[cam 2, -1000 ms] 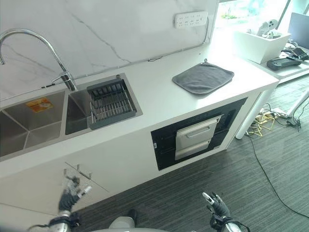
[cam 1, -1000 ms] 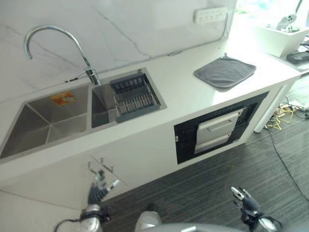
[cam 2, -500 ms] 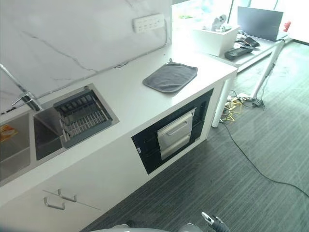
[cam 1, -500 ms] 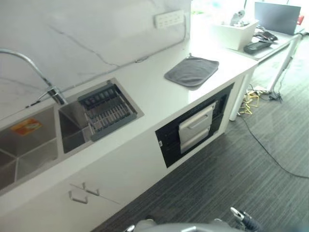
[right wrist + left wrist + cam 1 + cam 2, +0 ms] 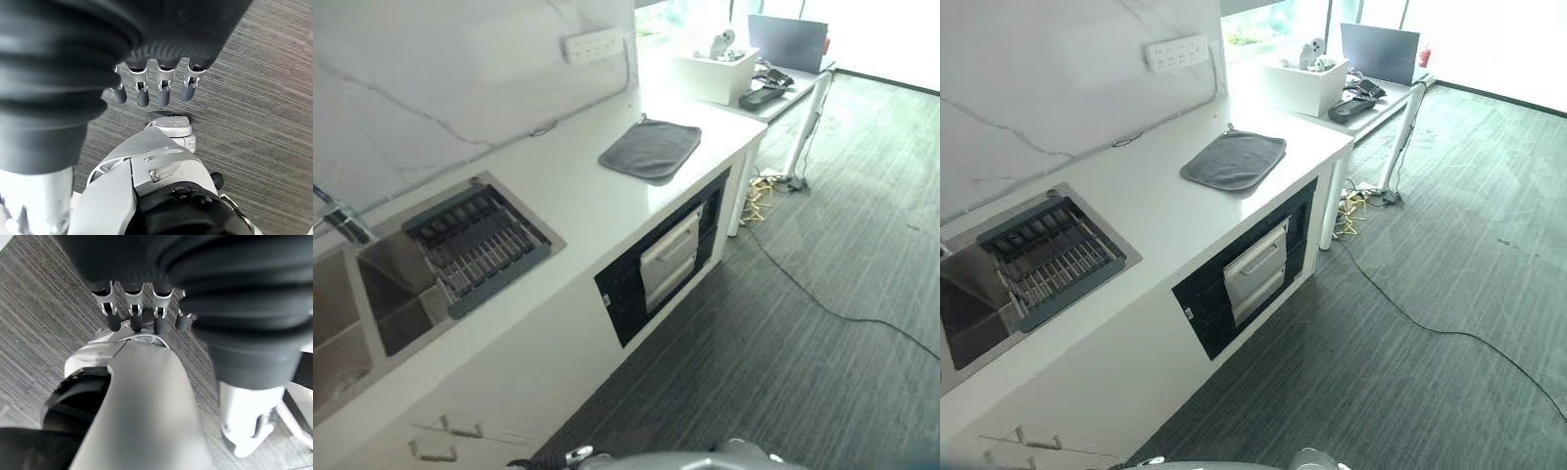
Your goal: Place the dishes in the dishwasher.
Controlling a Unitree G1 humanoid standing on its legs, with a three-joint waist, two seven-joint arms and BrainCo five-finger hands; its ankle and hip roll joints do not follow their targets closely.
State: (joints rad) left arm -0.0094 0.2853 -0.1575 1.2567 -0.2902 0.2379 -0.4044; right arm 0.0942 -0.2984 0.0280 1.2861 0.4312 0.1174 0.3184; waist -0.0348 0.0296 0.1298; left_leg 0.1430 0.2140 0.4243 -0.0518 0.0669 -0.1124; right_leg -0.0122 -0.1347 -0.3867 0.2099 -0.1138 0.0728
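The dishwasher (image 5: 668, 259) is built in under the white counter (image 5: 568, 186), a silver front in a black panel, door closed. A dark dish rack (image 5: 475, 250) sits in the right basin of the sink (image 5: 382, 304); I see no dishes on it or on the counter. In the left wrist view my left hand (image 5: 133, 316) hangs over the striped grey floor, fingers straight and holding nothing. The right wrist view shows my right hand (image 5: 164, 90) the same way, fingers relaxed and empty.
A grey cloth (image 5: 651, 149) lies on the counter's right end. Beyond it a side table holds a white box (image 5: 715, 73) and a laptop (image 5: 786, 29). A cable (image 5: 822, 299) trails across the floor. Cabinet handles (image 5: 440, 436) are below the sink.
The camera has swung right: sink and tap have slid to the left edge and more open floor shows. Both hands have dropped almost out of the eye views.
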